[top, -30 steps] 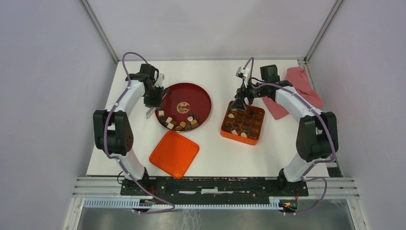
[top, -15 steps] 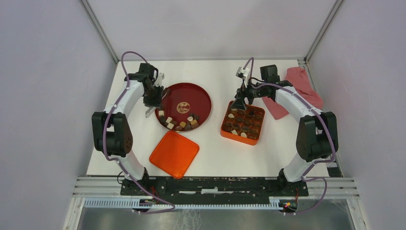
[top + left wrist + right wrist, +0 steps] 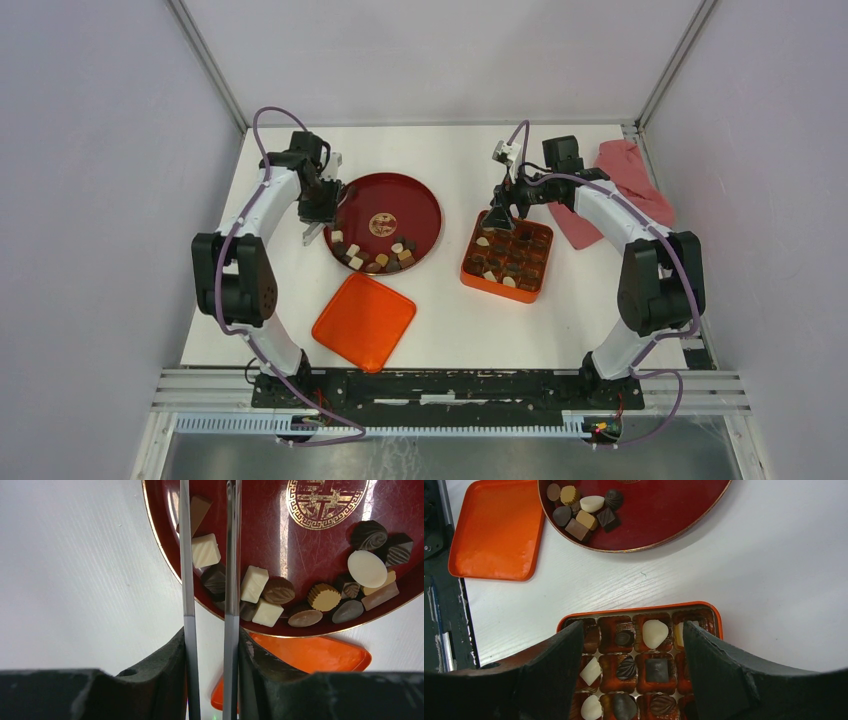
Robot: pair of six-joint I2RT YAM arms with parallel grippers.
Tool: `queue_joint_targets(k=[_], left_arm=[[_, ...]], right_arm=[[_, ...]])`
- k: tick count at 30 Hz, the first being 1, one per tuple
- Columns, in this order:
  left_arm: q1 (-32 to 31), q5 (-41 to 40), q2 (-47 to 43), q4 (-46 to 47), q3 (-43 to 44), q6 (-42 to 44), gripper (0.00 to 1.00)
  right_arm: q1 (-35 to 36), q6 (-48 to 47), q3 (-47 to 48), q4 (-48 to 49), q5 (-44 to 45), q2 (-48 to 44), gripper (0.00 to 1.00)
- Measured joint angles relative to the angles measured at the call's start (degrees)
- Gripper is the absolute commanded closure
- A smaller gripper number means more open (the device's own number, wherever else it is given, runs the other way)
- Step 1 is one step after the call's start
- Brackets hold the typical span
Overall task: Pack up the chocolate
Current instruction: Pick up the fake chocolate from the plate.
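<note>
Left gripper hangs with its thin fingers a little apart, gripping nothing, straddling chocolate heaped at the near-left rim of the red plate. Right gripper gapes wide and empty above the far edge of the orange box, where more pieces fill several compartments.

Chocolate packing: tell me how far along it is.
Partly done. Several compartments of the orange box already hold chocolates. The left gripper hovers open over the pieces at the red plate's edge, nothing gripped. The right gripper is open and empty above the box. Over a dozen pieces remain on the plate, and some compartments look unfilled.
</note>
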Motion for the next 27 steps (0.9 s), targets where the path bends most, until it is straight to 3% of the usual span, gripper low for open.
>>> queue_joint_targets(k=[27], left_arm=[[0.0, 0.48, 5.79, -0.07, 4.17, 0.0, 0.59]], right_arm=[[0.0, 0.0, 0.0, -0.04, 0.46, 0.44, 0.22]])
